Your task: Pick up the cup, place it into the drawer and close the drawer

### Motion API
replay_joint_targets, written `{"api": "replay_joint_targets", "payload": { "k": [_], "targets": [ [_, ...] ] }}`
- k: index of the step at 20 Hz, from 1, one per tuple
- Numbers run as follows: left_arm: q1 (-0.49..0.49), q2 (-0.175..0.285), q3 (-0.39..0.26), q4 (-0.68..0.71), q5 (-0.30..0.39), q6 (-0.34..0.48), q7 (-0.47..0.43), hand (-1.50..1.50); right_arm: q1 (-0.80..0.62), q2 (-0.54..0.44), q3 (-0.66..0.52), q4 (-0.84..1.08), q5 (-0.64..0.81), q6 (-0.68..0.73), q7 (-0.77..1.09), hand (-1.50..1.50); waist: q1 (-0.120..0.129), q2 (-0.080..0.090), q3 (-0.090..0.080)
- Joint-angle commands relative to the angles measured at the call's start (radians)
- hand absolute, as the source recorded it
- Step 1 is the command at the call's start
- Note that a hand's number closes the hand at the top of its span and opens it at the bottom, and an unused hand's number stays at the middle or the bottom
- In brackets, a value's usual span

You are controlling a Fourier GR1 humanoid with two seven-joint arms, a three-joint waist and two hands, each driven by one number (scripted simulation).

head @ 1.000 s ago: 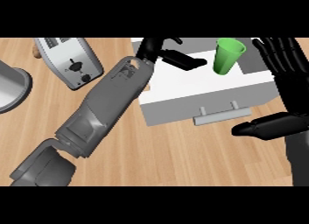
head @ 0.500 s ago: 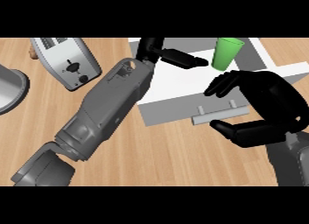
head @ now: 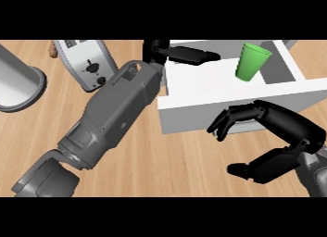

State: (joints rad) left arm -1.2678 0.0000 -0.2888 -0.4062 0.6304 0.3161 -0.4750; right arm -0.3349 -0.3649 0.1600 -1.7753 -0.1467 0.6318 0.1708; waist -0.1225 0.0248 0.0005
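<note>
Right hand: my right hand (head: 282,134) hangs low in front of the drawer (head: 193,88), fingers (head: 227,124) loosely bent, thumb wide apart, nothing in it.
Left hand: the left hand (head: 183,54) lies over the drawer's far edge, fingers straight and flat, holding nothing.
Cup: the green cup (head: 252,62) stands inside the drawer by its right wall, leaning a touch, apart from both hands.
Handling: I judge it light, stiff, smooth-walled and easy to tip. It narrows toward the base, so for any regrip I'd wrap mid-wall, not the rim.
Drawer: open, white front toward me. I can't see its handle behind the right hand.
Next: likely a gentle push on the front, so the cup doesn't topple.
Beyond: a toaster (head: 87,69) and a grey cylinder (head: 12,85) sit to the left, well apart.
</note>
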Motion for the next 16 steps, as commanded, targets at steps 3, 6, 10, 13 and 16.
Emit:
{"api": "replay_joint_targets", "payload": {
  "k": [3, 6, 10, 13, 16],
  "targets": [
    [-0.016, 0.0, 0.039, 0.02, 0.039, -0.018, -0.014, -1.5, 0.059, -0.04, 0.078, 0.033, 0.338, -0.073, -0.087, -1.5, 0.08, -0.007, 0.001],
    [0.095, 0.0, 0.015, -0.022, 0.072, -0.029, -0.091, -1.5, 0.103, 0.008, 0.135, 0.1, 0.466, -0.179, -0.137, -1.5, 0.092, -0.013, 0.001],
    [0.12, 0.069, 0.035, -0.028, 0.054, -0.138, -0.07, -1.5, 0.036, 0.047, 0.192, 0.31, 0.562, -0.219, -0.165, -1.5, 0.136, -0.015, 0.0],
    [0.139, 0.005, 0.036, -0.083, 0.056, -0.065, -0.091, -1.5, -0.027, 0.087, 0.254, 0.511, 0.671, -0.277, -0.229, -1.5, 0.17, -0.017, 0.001],
    [0.207, 0.105, 0.044, -0.11, 0.057, -0.15, -0.082, -1.5, -0.141, 0.071, 0.183, 0.716, 0.665, -0.275, -0.308, 1.5, 0.185, -0.015, 0.001]
  ]
}}
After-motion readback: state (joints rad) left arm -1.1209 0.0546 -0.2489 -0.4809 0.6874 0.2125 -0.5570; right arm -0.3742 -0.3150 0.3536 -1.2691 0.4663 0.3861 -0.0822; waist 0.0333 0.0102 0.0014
